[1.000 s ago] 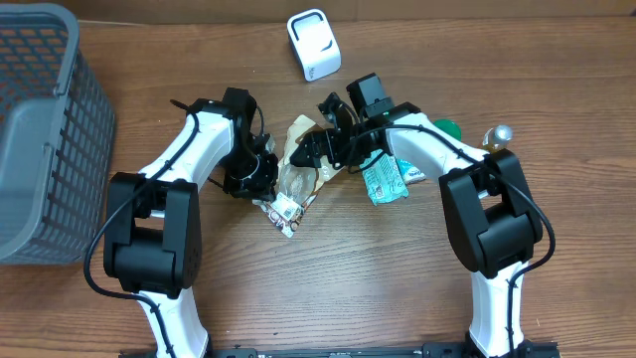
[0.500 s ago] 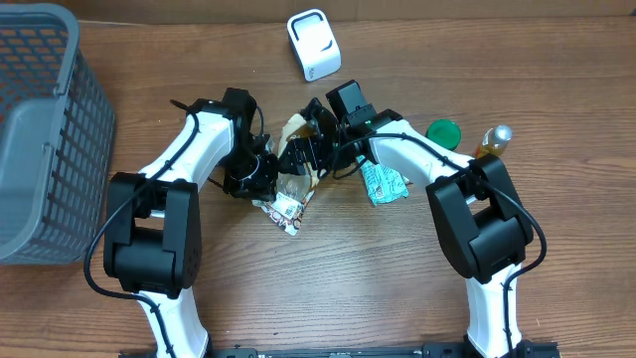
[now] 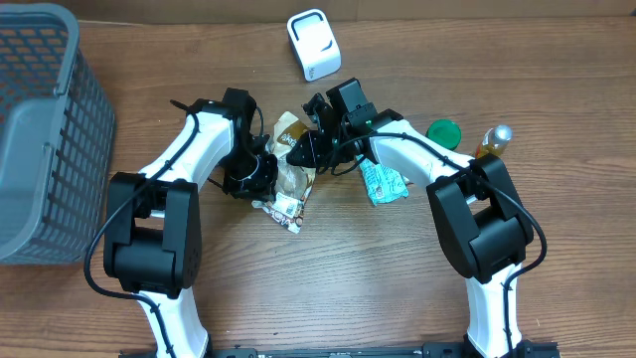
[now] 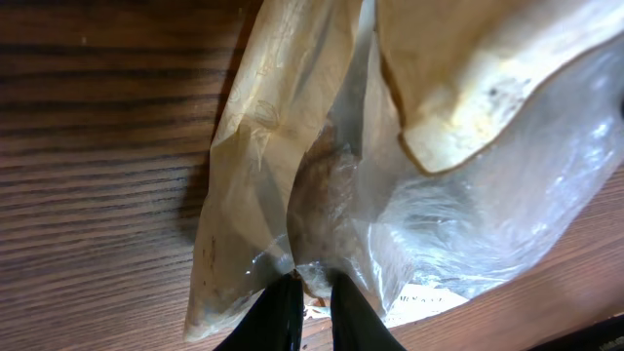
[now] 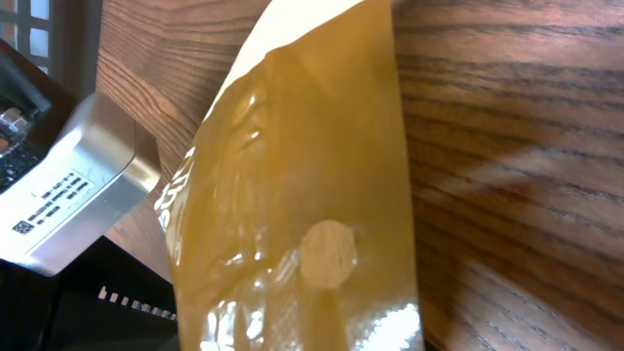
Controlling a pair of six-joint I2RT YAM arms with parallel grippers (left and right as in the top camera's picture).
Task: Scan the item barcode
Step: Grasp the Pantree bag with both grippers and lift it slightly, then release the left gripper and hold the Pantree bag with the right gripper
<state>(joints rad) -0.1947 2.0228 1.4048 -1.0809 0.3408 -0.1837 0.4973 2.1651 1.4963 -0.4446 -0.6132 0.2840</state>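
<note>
Left tool [image 4: 310,310]: fingers pressed together, pinching an edge of the snack bag [image 3: 290,184].
Right tool [image 3: 304,151]: at the bag's far end; cannot tell whether it grips.
Snack bag: mid-tabletop [image 3: 358,278], between both tools, apart from the white scanner [image 3: 314,45].
Nearby: teal packet [image 3: 383,185], green lid [image 3: 443,130], bottle [image 3: 494,140], grey basket [image 3: 40,129].
</note>
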